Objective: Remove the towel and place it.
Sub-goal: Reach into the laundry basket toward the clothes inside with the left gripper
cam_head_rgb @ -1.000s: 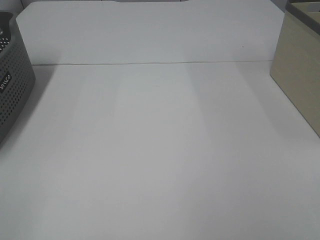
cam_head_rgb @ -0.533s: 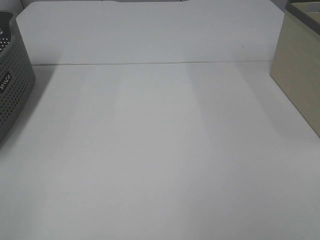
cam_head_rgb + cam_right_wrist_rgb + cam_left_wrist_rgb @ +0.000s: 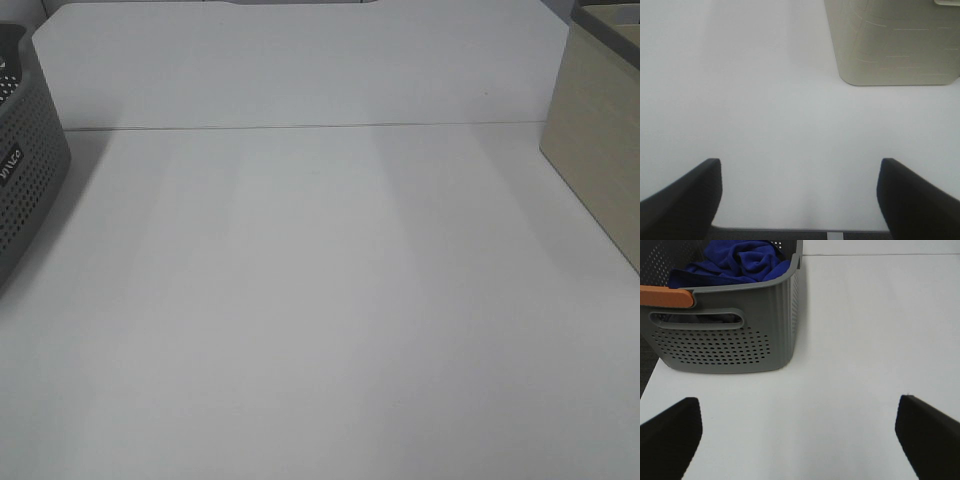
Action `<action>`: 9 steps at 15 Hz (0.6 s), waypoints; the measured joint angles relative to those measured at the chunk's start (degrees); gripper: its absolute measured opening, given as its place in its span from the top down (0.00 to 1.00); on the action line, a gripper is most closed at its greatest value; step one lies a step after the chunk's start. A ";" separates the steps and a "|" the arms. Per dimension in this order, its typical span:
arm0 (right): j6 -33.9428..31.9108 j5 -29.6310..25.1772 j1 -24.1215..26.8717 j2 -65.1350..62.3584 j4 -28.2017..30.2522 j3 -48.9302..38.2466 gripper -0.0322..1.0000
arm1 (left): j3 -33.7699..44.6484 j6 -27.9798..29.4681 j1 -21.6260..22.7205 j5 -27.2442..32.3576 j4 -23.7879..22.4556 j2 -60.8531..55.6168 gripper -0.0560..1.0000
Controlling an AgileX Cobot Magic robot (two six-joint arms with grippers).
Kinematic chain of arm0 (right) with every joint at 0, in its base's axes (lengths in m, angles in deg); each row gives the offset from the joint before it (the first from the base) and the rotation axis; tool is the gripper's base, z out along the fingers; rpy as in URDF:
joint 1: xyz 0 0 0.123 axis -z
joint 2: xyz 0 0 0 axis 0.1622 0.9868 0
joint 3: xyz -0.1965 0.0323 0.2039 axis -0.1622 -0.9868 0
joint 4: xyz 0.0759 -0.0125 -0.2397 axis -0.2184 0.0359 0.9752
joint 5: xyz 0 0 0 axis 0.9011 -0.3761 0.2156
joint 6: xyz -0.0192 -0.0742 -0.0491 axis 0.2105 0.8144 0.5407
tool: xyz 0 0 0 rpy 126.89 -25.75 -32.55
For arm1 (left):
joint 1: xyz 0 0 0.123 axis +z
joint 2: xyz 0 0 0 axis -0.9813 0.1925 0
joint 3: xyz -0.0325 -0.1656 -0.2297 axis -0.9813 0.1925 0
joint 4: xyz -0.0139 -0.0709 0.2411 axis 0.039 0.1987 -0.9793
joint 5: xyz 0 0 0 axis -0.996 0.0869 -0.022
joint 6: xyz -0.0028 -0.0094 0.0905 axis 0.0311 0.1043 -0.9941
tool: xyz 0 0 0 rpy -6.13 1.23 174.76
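Observation:
The royal-blue towel lies crumpled inside a grey perforated basket with an orange handle; it shows only in the left wrist view. My left gripper is open and empty, hovering over the white table a short way in front of the basket. My right gripper is open and empty over the white table near its front edge, short of a beige box. Neither gripper shows in the exterior high view, where the towel is out of view.
In the exterior high view the grey basket stands at the left edge and the beige box at the right edge. The white table spans between them, with a seam line across the back.

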 joint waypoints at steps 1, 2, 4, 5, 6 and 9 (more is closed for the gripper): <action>0.00 0.00 0.00 0.00 0.00 0.00 0.20 | 0.00 0.00 0.00 0.00 0.00 0.00 0.01; 0.00 0.00 0.00 0.00 0.00 0.00 0.20 | 0.00 0.00 0.00 0.00 0.00 0.00 0.01; 0.00 0.00 0.00 0.00 0.00 0.00 0.20 | 0.00 0.00 0.00 0.00 0.00 0.00 0.01; 0.00 0.00 0.00 0.00 0.00 0.00 0.20 | 0.00 0.00 0.00 0.00 0.00 0.00 0.01; 0.00 0.00 0.00 0.00 0.00 0.00 0.20 | 0.00 0.00 0.00 0.00 0.00 0.00 0.01; 0.00 0.00 0.00 0.00 0.00 0.00 0.20 | 0.00 0.00 0.00 0.00 0.00 0.00 0.01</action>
